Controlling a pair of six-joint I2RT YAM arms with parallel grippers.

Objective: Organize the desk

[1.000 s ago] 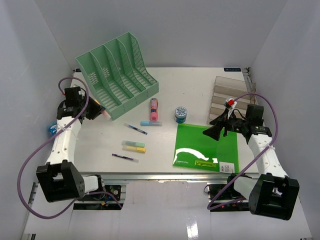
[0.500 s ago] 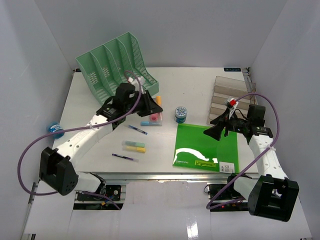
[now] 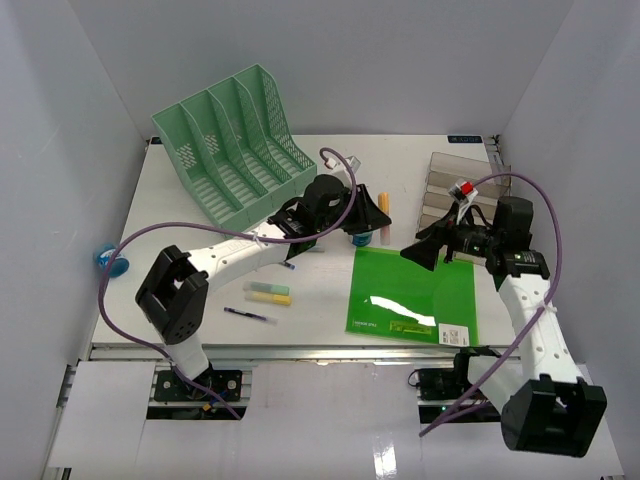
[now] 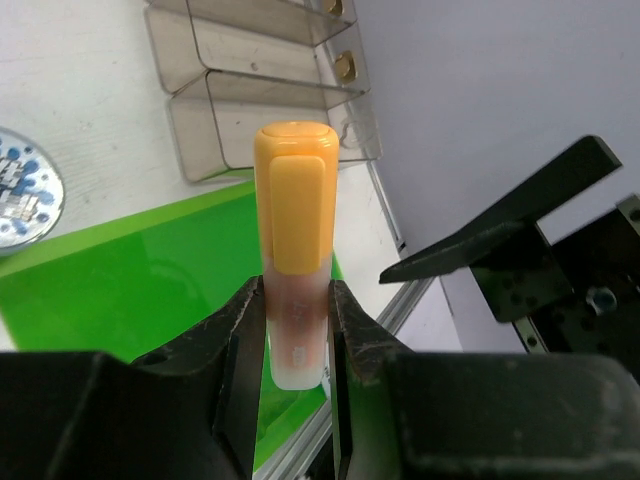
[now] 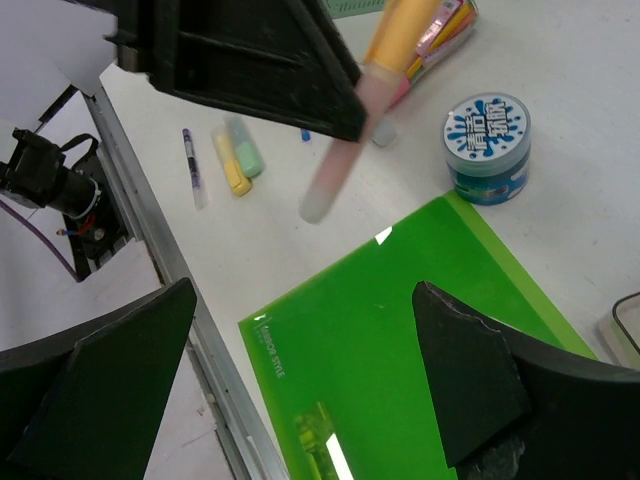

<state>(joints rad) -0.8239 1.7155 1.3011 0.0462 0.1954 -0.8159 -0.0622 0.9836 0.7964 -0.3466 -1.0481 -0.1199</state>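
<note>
We are pinching the orange highlighter point(image 4: 295, 200) by its pale barrel in our left gripper point(image 4: 297, 312), cap upward, above the desk point(image 3: 320, 300) near the green folder point(image 3: 400, 290); our right gripper point(image 5: 300, 300) is gaping wide, empty. Probably we are handing over, so we are centring the barrel between those jaws before releasing

On desk point(image 3: 300, 312): rack point(image 3: 235, 150) rear-left, folder point(image 3: 415, 290) front-right, tin point(image 5: 487, 145) between.

Left gripper point(image 3: 368, 212) swung far right, orange highlighter point(image 3: 385, 207) carried along
</note>
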